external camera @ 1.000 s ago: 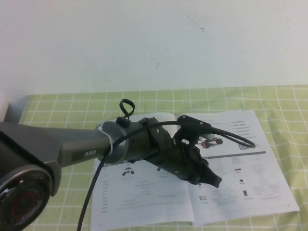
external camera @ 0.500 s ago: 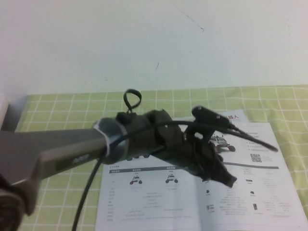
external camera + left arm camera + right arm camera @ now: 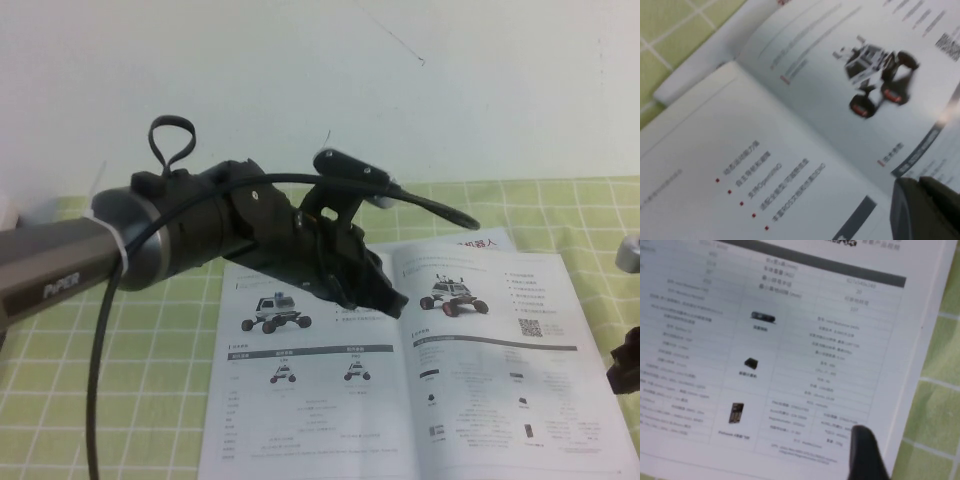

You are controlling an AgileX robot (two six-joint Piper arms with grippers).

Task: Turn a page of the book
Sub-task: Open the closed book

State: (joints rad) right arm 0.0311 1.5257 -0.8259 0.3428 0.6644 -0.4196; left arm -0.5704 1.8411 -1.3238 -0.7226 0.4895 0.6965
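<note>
Book (image 3: 420, 370): thin white brochure, lying open and flat on the green checked cloth (image 3: 150, 350), near-centre of the table, spine running near to far.
Left page: white rover photo at the far end, two small vehicle pictures and a grey table nearer.
Right page (image 3: 790, 340): red-wheeled rover (image 3: 875, 75) at the far end, a QR code (image 3: 531, 327) to its right, grey bar and tables below.
Left gripper (image 3: 385, 297): raised above the book, reaching in from the left, its tip over the spine near the far end of the pages. Fingers look drawn together with nothing between them, though the dark tip is hard to read; clear of the paper.
Right gripper (image 3: 625, 365): at the right edge of the scene, just beside the book's right edge, mostly cut off. One dark fingertip (image 3: 865, 450) shows over the page's near right corner; cannot tell how far the fingers stand apart; no page seems held.
Backdrop: plain pale wall (image 3: 400, 90) beyond the cloth.
</note>
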